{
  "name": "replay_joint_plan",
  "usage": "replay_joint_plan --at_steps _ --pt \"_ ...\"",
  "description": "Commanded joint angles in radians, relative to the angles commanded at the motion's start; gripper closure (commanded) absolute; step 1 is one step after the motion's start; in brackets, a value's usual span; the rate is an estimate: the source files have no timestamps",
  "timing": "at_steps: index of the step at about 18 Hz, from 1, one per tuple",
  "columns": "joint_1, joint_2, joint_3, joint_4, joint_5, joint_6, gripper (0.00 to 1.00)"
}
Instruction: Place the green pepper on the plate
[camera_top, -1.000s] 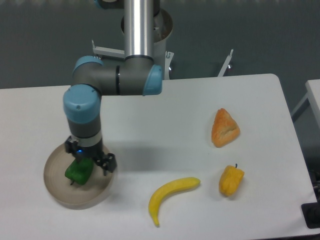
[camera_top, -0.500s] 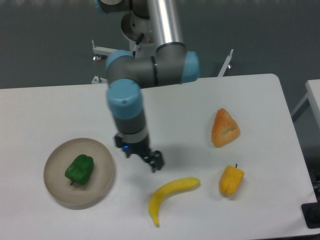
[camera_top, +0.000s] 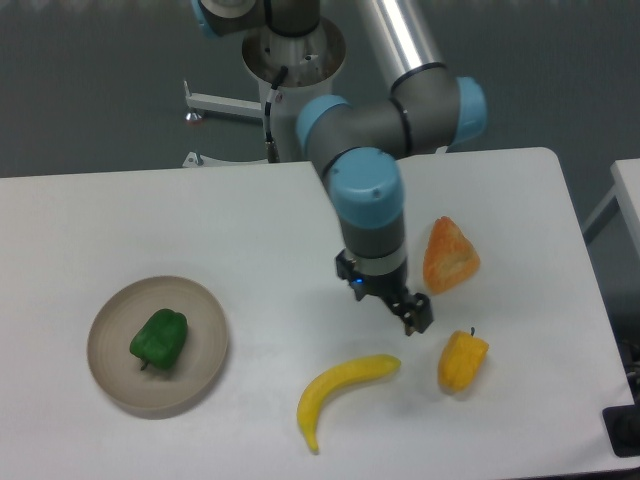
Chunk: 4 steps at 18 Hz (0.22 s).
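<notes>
Green pepper (camera_top: 158, 339) lies inside plate (camera_top: 205, 318), left of centre, on worktop (camera_top: 120, 220); task looks done. Handling, as judgement: light, stiff, glossy skin likely slippery, lumpy sides; best held across blocky body, not stem. Gripper (camera_top: 400, 305) well apart from plate, above worktop between banana (camera_top: 343, 389), yellow-orange pepper (camera_top: 462, 361) and orange pastry-like item (camera_top: 450, 256); holds nothing. Jaws: two dark fingers show, spread wide open. Pepper stem too small to make out; arm base cut off at top.

A robotics lab: an industrial arm (camera_top: 375, 190) on a metal pedestal (camera_top: 295, 55) works over a plain white tabletop (camera_top: 200, 230) above a grey floor (camera_top: 90, 90), with toy food laid out.
</notes>
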Motion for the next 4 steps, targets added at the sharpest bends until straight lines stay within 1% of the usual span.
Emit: replay_joint_plan --at_steps 4 --pt "0.0 0.0 -0.002 0.002 -0.006 0.002 0.0"
